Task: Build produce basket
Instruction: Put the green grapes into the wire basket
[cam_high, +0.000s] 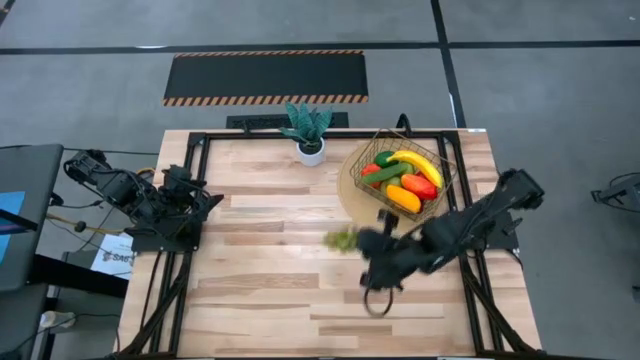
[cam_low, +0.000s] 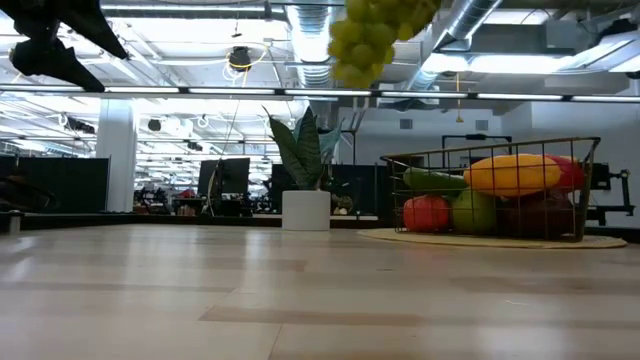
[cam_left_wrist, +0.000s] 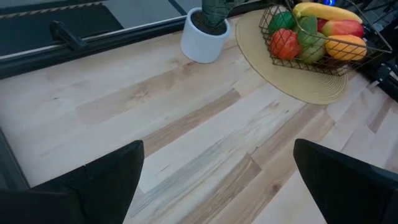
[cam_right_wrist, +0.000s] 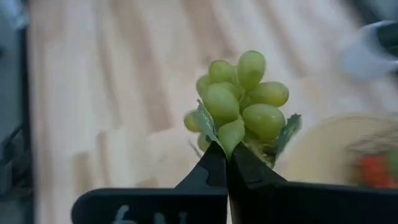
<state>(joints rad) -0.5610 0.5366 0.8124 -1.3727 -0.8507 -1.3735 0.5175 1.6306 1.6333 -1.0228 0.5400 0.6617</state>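
Right gripper (cam_right_wrist: 227, 163) lifts grapes (cam_right_wrist: 239, 96) mid-table.

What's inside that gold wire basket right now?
The basket holds a yellow banana, a cucumber, a green pear and red and orange pieces. Anything beneath them is covered. The grapes are outside it, held in the right pincer.

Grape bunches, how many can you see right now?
1. The green grape bunch is pinched at its base in the right end effector, held in the air above the table, outside the basket. Any under the basket's produce would be hidden.
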